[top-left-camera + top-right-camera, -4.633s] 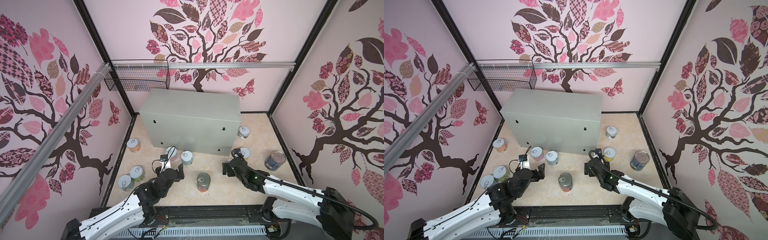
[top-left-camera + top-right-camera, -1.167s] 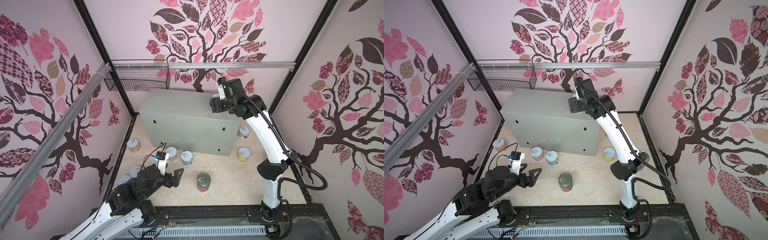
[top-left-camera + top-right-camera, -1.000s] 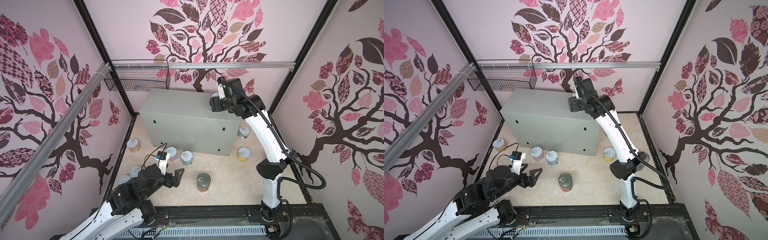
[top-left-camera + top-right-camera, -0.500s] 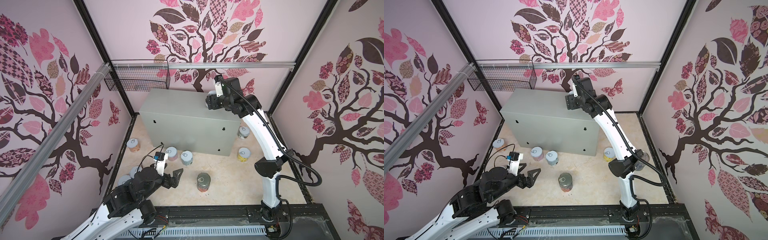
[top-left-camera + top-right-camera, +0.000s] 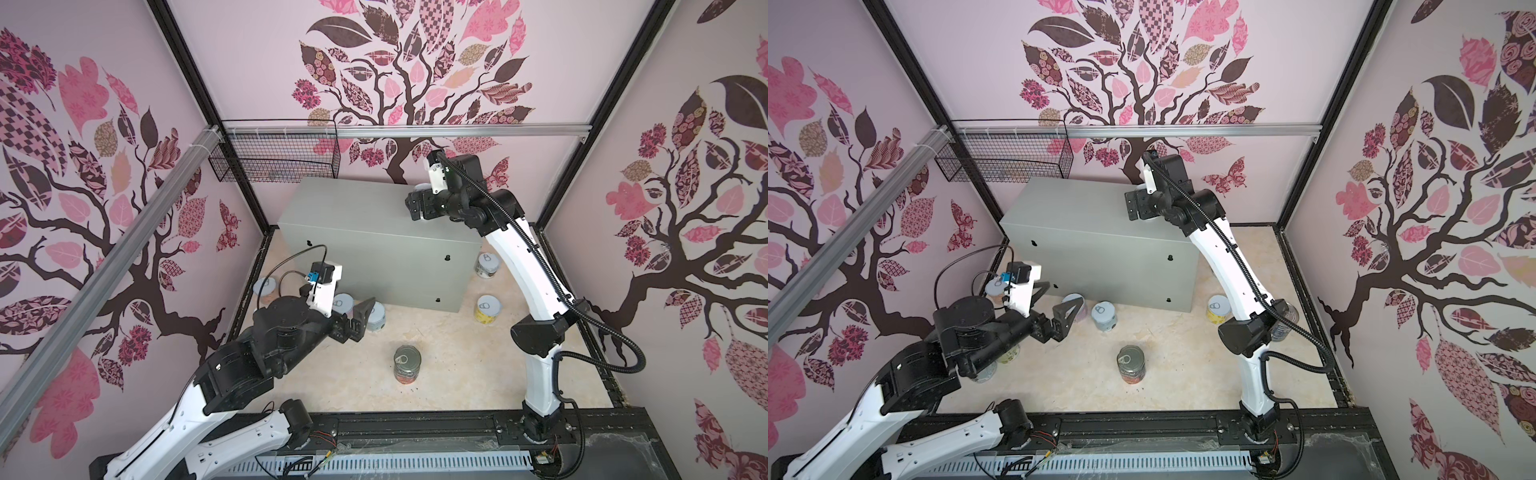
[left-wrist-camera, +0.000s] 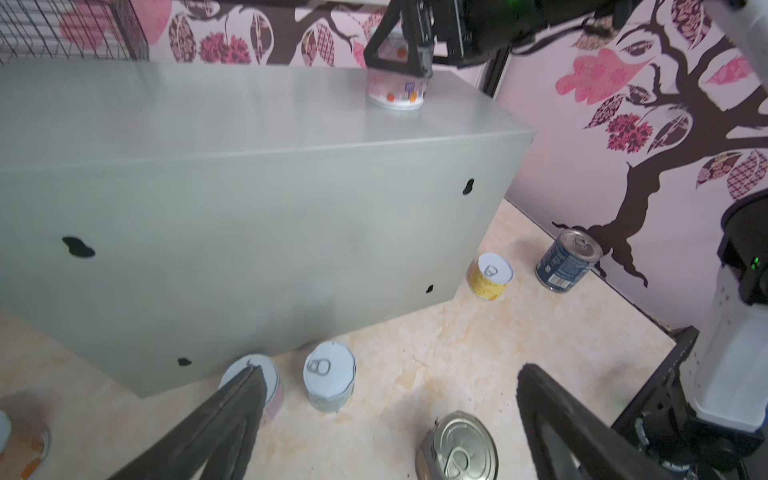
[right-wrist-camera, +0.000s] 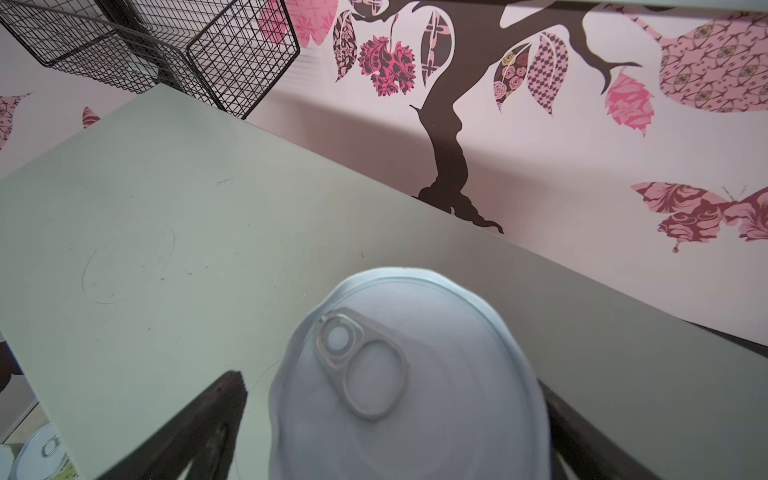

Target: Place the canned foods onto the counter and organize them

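**Containers.** A black wire basket (image 5: 274, 166) hangs on the back wall above the left end of the grey bench (image 5: 374, 241). Its contents cannot be made out through the mesh.

**Can on the bench.** One short pale pink can (image 6: 397, 89) stands upright on the bench top, near the right end and towards the back edge. Its pull-tab lid (image 7: 409, 374) faces up.

**My right pincer** (image 7: 390, 380). The jaws are spread wide, one finger on each side of the pale pink can. On one side bench top shows between the finger (image 7: 199, 428) and the can wall; the other finger lies just beside the can, and contact there cannot be judged. The can rests on the bench.

**My left pincer** (image 6: 392, 372). It hovers high over the floor (image 5: 449, 353) in front of the bench. The jaws are fully apart, holding and touching nothing.

**Cans on the floor.**
- A blue can (image 6: 329, 382) and a second pink can (image 6: 270, 382) stand side by side against the bench front.
- A tall reddish can (image 5: 407, 365) stands alone in mid-floor.
- A yellow can (image 5: 488, 309) is by the bench's right front corner.
- A white-lidded can (image 5: 487, 266) stands further back along the bench's right side.
- A tall dark blue can (image 6: 567, 262) stands by the right wall.
- An orange-labelled can (image 5: 266, 289) stands by the left wall.
- A green-labelled can (image 5: 1009, 353) shows partly beneath my left arm.
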### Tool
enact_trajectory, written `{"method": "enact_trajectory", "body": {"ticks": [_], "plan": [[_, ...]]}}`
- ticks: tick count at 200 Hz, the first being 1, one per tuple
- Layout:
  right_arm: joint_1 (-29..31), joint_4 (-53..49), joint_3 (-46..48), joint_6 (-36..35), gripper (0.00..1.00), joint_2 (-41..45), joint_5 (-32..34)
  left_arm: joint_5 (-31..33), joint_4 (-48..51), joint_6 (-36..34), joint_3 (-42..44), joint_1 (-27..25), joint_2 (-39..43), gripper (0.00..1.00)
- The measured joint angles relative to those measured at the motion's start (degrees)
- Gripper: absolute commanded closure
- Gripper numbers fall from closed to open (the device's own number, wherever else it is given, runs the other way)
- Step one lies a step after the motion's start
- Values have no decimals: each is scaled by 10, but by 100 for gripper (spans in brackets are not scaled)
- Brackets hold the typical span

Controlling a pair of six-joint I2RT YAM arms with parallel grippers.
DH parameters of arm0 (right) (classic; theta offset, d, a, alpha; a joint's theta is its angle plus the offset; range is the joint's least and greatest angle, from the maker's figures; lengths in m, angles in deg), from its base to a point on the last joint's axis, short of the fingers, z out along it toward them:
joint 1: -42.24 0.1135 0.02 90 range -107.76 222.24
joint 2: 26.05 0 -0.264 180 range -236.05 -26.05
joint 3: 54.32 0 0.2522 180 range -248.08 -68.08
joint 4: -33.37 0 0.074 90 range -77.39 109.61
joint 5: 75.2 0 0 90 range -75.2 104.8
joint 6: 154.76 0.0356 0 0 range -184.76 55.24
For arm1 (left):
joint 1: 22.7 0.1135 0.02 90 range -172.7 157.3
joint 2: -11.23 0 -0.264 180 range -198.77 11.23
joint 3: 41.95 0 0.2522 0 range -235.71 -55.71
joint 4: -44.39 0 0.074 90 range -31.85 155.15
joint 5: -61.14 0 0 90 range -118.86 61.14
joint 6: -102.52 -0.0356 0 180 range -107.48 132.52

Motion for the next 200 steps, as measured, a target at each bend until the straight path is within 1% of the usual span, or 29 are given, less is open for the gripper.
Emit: {"method": "enact_trajectory", "body": {"ticks": [21, 50, 62, 91, 116, 135, 150, 164, 182, 200], "plan": [[0, 11, 47, -1, 0, 38, -8, 6, -34, -25, -28, 0, -48, 2], [-4, 29, 117, -3, 0, 104, -22, 4, -87, -50, -42, 6, -107, 2], [-8, 48, 167, -1, 0, 144, -24, -7, -105, -54, -49, 22, -133, 2], [-18, 104, 310, 9, 0, 257, -27, -33, -143, -59, -87, 78, -199, 2], [-28, 158, 431, 19, 0, 358, -22, -52, -173, -70, -121, 97, -252, 2], [-35, 189, 492, 21, 0, 411, -24, -64, -184, -73, -147, 111, -287, 2], [-37, 205, 500, 18, 0, 419, -32, -71, -188, -68, -151, 126, -295, 2], [-37, 216, 490, 15, 0, 408, -42, -74, -189, -60, -147, 138, -286, 2], [-37, 216, 457, 9, 0, 369, -57, -73, -184, -49, -130, 142, -247, 2], [-37, 206, 393, 2, 0, 307, -74, -70, -171, -34, -101, 141, -191, 2]]}}
